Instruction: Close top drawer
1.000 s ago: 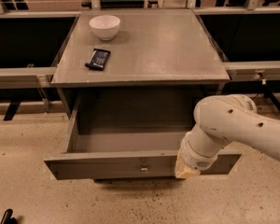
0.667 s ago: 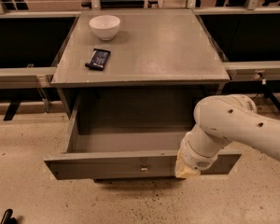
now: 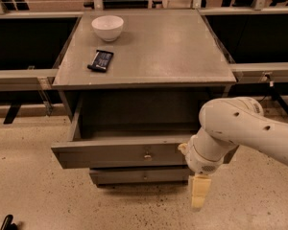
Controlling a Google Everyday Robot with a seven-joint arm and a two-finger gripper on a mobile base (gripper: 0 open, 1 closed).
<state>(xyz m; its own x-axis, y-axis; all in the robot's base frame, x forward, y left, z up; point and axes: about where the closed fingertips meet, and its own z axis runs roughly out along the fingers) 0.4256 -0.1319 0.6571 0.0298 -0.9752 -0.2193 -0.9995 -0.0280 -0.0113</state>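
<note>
Now the top drawer (image 3: 115, 153) stands roughly half shut, its plain grey front and small round knob (image 3: 147, 155) drawn in closer to the table (image 3: 173, 47) than a second ago, when the deep box gaped well out over the floor. Less of the drawer's inside shows, and a lower drawer front (image 3: 134, 176) has come into sight beneath it. The robot's white arm leans against the right end of the drawer front. The hand (image 3: 199, 198) now hangs below the wrist, pointing at the floor just right of the lower front; it is wide open. The push appears to be working, though the drawer still juts past the table's edge, so the job is not finished. On the table, a white bowl (image 3: 107, 28) and a dark wrapped bar (image 3: 101, 60) sit unmoved.
</note>
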